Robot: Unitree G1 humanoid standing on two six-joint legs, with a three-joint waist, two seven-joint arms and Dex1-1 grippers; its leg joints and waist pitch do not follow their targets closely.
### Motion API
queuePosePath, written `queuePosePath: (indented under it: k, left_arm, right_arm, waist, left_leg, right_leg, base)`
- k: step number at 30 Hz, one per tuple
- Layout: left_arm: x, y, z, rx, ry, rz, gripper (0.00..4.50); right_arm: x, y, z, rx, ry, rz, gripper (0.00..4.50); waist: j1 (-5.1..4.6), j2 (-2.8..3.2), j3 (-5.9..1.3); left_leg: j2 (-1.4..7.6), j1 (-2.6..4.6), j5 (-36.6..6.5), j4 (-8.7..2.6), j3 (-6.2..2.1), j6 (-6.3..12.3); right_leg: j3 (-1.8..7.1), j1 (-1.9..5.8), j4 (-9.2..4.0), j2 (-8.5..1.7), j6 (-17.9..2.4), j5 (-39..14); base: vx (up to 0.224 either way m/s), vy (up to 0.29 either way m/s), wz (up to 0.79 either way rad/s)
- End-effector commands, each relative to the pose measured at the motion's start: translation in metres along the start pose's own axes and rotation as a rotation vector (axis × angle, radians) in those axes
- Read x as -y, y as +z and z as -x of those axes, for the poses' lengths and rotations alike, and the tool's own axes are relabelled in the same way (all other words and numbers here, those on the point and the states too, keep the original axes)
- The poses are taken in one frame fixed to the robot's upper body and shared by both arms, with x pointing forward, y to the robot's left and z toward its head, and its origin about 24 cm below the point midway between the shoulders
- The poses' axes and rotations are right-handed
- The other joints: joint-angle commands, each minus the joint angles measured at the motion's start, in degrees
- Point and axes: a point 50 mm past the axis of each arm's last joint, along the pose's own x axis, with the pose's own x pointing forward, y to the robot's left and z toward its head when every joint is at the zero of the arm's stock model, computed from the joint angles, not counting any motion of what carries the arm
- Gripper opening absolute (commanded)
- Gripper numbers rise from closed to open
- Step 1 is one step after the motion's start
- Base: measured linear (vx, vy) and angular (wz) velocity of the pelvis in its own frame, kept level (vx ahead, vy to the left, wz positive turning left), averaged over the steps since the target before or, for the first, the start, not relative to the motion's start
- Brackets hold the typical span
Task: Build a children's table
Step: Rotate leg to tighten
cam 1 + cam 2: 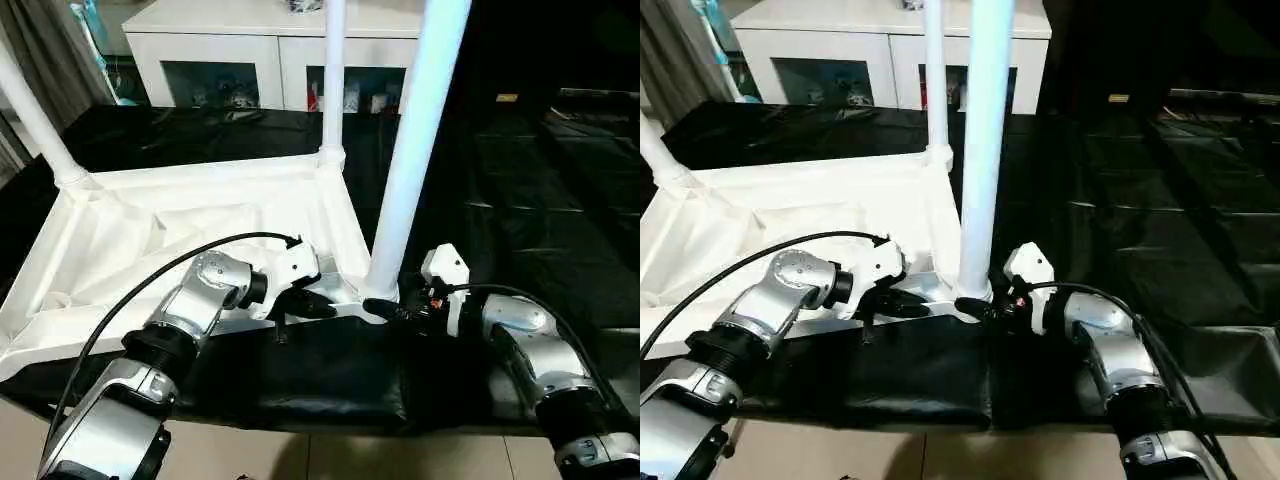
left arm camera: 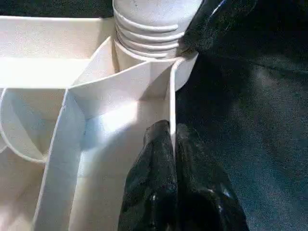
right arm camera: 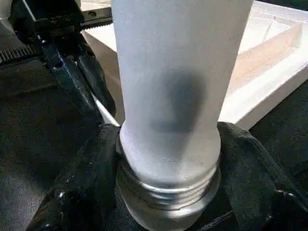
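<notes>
The white table top [image 1: 200, 220] lies upside down on the black cover, ribs facing up. Three white legs stand in its corner sockets: one at the far left [image 1: 35, 115], one at the far corner [image 1: 333, 70], and a near one [image 1: 415, 130] at the front right corner. My left gripper [image 1: 318, 305] is shut on the top's thin front rim beside that corner; in the left wrist view its fingers [image 2: 154, 159] pinch the wall. My right gripper [image 1: 385, 308] is closed around the near leg's threaded base [image 3: 168, 192], a finger [image 3: 82, 178] on each side.
A white cabinet [image 1: 250, 50] with glass doors stands behind the work surface. The black cover [image 1: 520, 200] stretches wrinkled to the right of the table top. The surface's front edge runs just below my forearms, with floor beyond it.
</notes>
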Motion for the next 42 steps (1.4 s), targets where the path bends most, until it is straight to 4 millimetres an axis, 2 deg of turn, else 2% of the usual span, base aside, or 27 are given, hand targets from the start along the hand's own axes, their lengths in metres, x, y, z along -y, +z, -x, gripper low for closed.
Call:
queuePosePath:
  k: [1, 2, 3, 4, 5, 6, 8, 10, 12, 13, 15, 16, 18, 20, 25, 27, 31, 32, 35, 38, 40, 42]
  left_arm:
    - [0.006, -0.018, -0.007, -0.049, -0.013, 0.079, 0.0]
    - [0.004, -0.017, -0.01, -0.044, 0.016, 0.095, 0.0]
    - [0.001, -0.016, -0.013, -0.039, 0.074, 0.114, 0.0]
    - [-0.003, -0.015, -0.017, -0.033, 0.133, 0.137, 0.0]
    - [-0.005, -0.014, -0.021, -0.029, 0.172, 0.156, 0.0]
    - [-0.006, -0.013, -0.024, -0.026, 0.198, 0.168, 0.0]
    - [-0.009, -0.008, -0.032, -0.014, 0.262, 0.201, 0.0]
    - [-0.011, -0.003, -0.038, -0.006, 0.308, 0.228, 0.0]
    - [-0.014, 0.007, -0.048, 0.002, 0.388, 0.253, 0.0]
    - [-0.015, 0.01, -0.051, 0.007, 0.41, 0.259, 0.0]
    - [-0.015, 0.018, -0.061, 0.013, 0.45, 0.265, 0.0]
    - [-0.015, 0.019, -0.062, 0.014, 0.45, 0.264, 0.0]
    - [-0.014, 0.02, -0.064, 0.016, 0.438, 0.26, 0.0]
    - [-0.012, 0.021, -0.066, 0.014, 0.411, 0.238, 0.0]
    - [-0.011, 0.015, -0.063, -0.005, 0.366, 0.205, 0.0]
    - [-0.011, 0.013, -0.062, -0.014, 0.351, 0.196, 0.0]
    - [-0.011, 0.01, -0.058, -0.025, 0.331, 0.18, 0.0]
    - [-0.011, 0.008, -0.056, -0.028, 0.315, 0.163, 0.0]
    - [-0.011, 0.007, -0.052, -0.029, 0.282, 0.131, 0.0]
    - [-0.01, 0.006, -0.045, -0.027, 0.207, 0.077, 0.0]
    - [-0.009, 0.005, -0.042, -0.028, 0.169, 0.05, 0.0]
    - [-0.007, 0.005, -0.039, -0.024, 0.123, 0.021, 0.0]
  right_arm:
    - [0.004, -0.003, -0.006, -0.024, -0.085, 0.004, 2.69]
    - [0.006, -0.005, -0.009, -0.031, -0.14, -0.014, 2.69]
    - [0.009, -0.007, -0.014, -0.035, -0.214, -0.026, 2.69]
    - [0.011, -0.008, -0.019, -0.031, -0.293, -0.057, 2.69]
    - [0.013, -0.009, -0.024, -0.029, -0.362, -0.096, 2.69]
    - [0.015, -0.01, -0.027, -0.03, -0.414, -0.118, 2.69]
    - [0.018, -0.011, -0.036, -0.033, -0.558, -0.199, 2.69]
    - [0.018, -0.013, -0.043, -0.048, -0.622, -0.259, 2.69]
    - [0.015, -0.013, -0.055, -0.069, -0.689, -0.291, 2.68]
    - [0.014, -0.013, -0.058, -0.076, -0.713, -0.294, 2.68]
    - [0.01, -0.011, -0.069, -0.089, -0.742, -0.301, 2.68]
    - [0.01, -0.011, -0.069, -0.089, -0.744, -0.3, 2.68]
    - [0.009, -0.009, -0.071, -0.085, -0.735, -0.291, 2.68]
    - [0.011, -0.008, -0.072, -0.089, -0.745, -0.281, 2.68]
    - [0.019, -0.005, -0.065, -0.041, -0.771, -0.302, 2.68]
    - [0.021, -0.003, -0.062, -0.013, -0.768, -0.298, 3.24]
    - [0.024, 0.001, -0.056, 0.007, -0.726, -0.236, 3.64]
    - [0.025, 0.004, -0.052, 0.001, -0.662, -0.165, 3.77]
    - [0.029, 0.005, -0.043, -0.022, -0.602, -0.09, 3.86]
    - [0.036, 0.01, -0.021, -0.008, -0.491, 0.015, 3.86]
    - [0.037, 0.012, -0.012, 0.009, -0.419, 0.035, 3.86]
    - [0.035, 0.013, -0.005, 0.018, -0.342, 0.055, 3.86]
  waist:
    - [0.28, -0.3, -3.62]
    - [0.03, -0.36, -3.43]
    - [-0.28, 0.01, -3.38]
    - [-0.79, -0.07, -3.2]
    - [-0.88, 0.03, -3.09]
    - [-0.95, -0.02, -3.18]
    - [-1.33, 0.12, -3.04]
    - [-1.6, -0.05, -3.05]
    - [-1.53, -0.12, -2.86]
    - [-1.59, -0.06, -2.84]
    - [-1.48, -0.2, -2.91]
    - [-1.37, -0.23, -2.86]
    - [-1.24, -0.41, -2.89]
    - [-1.2, -0.46, -2.89]
    - [-1.2, -0.53, -2.85]
    - [-1.2, -0.68, -2.83]
    - [-1.03, -0.69, -2.85]
    - [-0.81, -0.69, -2.97]
    - [-0.34, -0.76, -3.04]
    - [0.31, -0.76, -3.17]
    - [0.46, -0.72, -3.27]
    - [0.74, -0.79, -3.47]
  left_leg:
    - [0.85, 0.38, -12.8, -3.49, -0.4, 3.84]
    - [0.83, 0.36, -14.3, -3.72, -0.47, 3.28]
    - [0.81, 0.54, -15.7, -3.82, -0.52, 2.41]
    - [0.6, 0.49, -17.2, -3.96, -0.61, 1.42]
    - [0.55, 0.62, -18.2, -4.1, -0.73, 0.84]
    - [0.53, 1.12, -19.4, -4.01, -0.77, 0.12]
    - [0.52, 0.79, -20.6, -4.35, -0.97, -0.16]
    - [0.35, 1.11, -22.1, -4.29, -1.02, -0.35]
    - [0.26, 1.33, -23.4, -4.22, -0.93, 0.11]
    - [0.16, 1.36, -23.7, -4.27, -1.06, -0.17]
    - [0.1, 1.34, -23.5, -4.26, -1.05, 0.15]
    - [0.14, 1.58, -24.1, -4.25, -1.06, 0.24]
    - [0.13, 1.21, -24.0, -4.41, -1.17, 0.66]
    - [0.16, 1.06, -23.8, -4.48, -1.16, 1.02]
    - [0.13, 1.05, -23.9, -4.5, -1.13, 1.27]
    - [0.12, 1.02, -23.8, -4.5, -1.16, 1.48]
    - [0.22, 1.03, -23.2, -4.54, -1.12, 1.71]
    - [0.29, 1.04, -22.6, -4.51, -1.07, 1.88]
    - [0.44, 0.7, -20.3, -4.5, -0.87, 2.47]
    - [0.64, 0.73, -18.8, -4.31, -0.7, 3.28]
    - [0.76, 0.76, -17.7, -4.12, -0.51, 3.63]
    - [0.86, 0.48, -15.8, -3.93, -0.47, 4.57]
  right_leg:
    - [1.07, 2.98, -2.9, -2.03, -15.1, -8.6]
    - [1.05, 2.97, -3.21, -2.14, -14.6, -11.1]
    - [1.08, 2.81, -3.45, -2.17, -14.1, -13.5]
    - [0.99, 2.71, -3.68, -2.04, -13.3, -16.5]
    - [0.95, 2.62, -3.93, -2.1, -12.7, -18.7]
    - [1.01, 2.37, -4.32, -2.24, -11.9, -21.0]
    - [0.93, 2.45, -4.48, -2.08, -11.0, -22.0]
    - [0.85, 2.17, -4.69, -2.01, -10.4, -23.8]
    - [0.81, 1.79, -5.24, -2.01, -9.7, -26.1]
    - [0.68, 1.78, -5.45, -2.04, -8.8, -27.9]
    - [0.71, 1.58, -5.63, -2.09, -7.9, -28.9]
    - [0.66, 1.39, -5.85, -2.02, -7.6, -29.2]
    - [0.61, 1.67, -5.78, -2.08, -7.2, -28.9]
    - [0.68, 1.62, -5.78, -2.13, -7.1, -28.6]
    - [0.7, 1.54, -5.9, -2.18, -6.7, -29.5]
    - [0.68, 1.49, -6.05, -2.29, -6.3, -30.7]
    - [0.76, 1.47, -6.03, -2.26, -6.5, -30.1]
    - [0.8, 1.53, -5.92, -2.24, -6.9, -28.8]
    - [1.02, 1.88, -5.44, -2.24, -8.2, -24.5]
    - [1.14, 2.08, -5.17, -2.4, -9.3, -22.2]
    - [1.24, 2.07, -4.79, -2.31, -10.9, -18.6]
    - [1.23, 2.53, -4.2, -2.31, -12.2, -14.6]
  base:
    - [0.0, 0.0, 0.0]
    - [0.0, 0.0, 0.0]
    - [0.0, 0.0, 0.0]
    - [0.0, 0.0, 0.0]
    - [0.0, 0.0, 0.0]
    - [0.0, 0.0, 0.0]
    - [0.0, 0.0, 0.0]
    - [0.0, 0.0, 0.0]
    - [0.0, 0.0, 0.0]
    - [0.0, 0.0, 0.0]
    - [0.0, 0.0, 0.0]
    - [0.0, 0.0, 0.0]
    - [0.0, 0.0, 0.0]
    - [0.0, 0.0, 0.0]
    - [0.0, 0.0, 0.0]
    - [0.0, 0.0, 0.0]
    - [0.0, 0.0, 0.0]
    - [0.0, 0.0, 0.0]
    - [0.0, 0.0, 0.0]
    - [0.0, 0.0, 0.0]
    - [0.0, 0.0, 0.0]
    - [0.0, 0.0, 0.0]
